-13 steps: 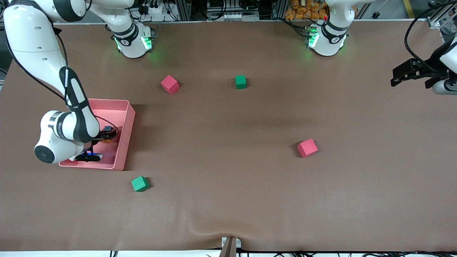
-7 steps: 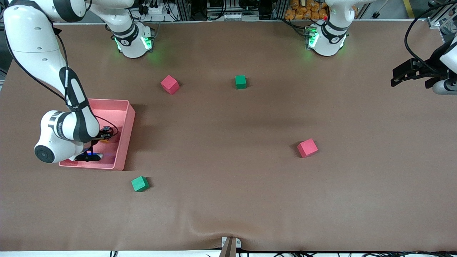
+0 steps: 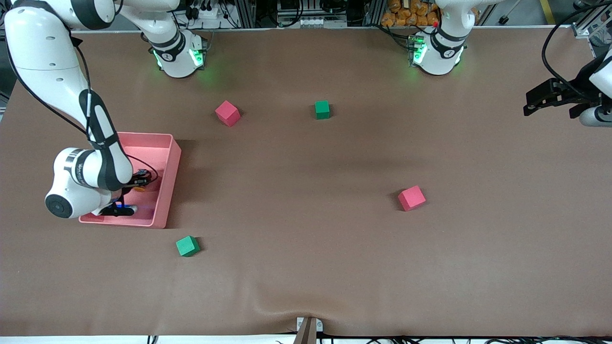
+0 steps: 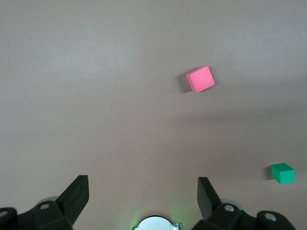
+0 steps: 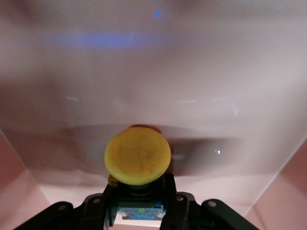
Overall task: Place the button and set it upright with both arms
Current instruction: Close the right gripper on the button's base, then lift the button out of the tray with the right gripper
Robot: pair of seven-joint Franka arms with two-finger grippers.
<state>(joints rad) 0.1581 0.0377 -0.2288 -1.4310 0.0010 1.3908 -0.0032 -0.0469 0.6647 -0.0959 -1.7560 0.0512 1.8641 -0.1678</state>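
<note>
Front view: right claw (image 3: 139,182) sits low in the pink bin (image 3: 167,191), left claw (image 3: 535,102) waits at the desk (image 3: 306,239) edge. Left wrist: spread, empty. Right wrist: claw pinching the button (image 5: 137,155), so pickup is in hand; lifting out looks next.

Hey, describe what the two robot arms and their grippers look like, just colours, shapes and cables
Both arms are white, rounded and jointed, with black bands at the joints and green lights on their bases. The right arm carries grey lettering near its wrist and a thin black cable. The left gripper is black and blocky with wedge-shaped fingers, black cables looping above it. The right gripper is black too.
</note>
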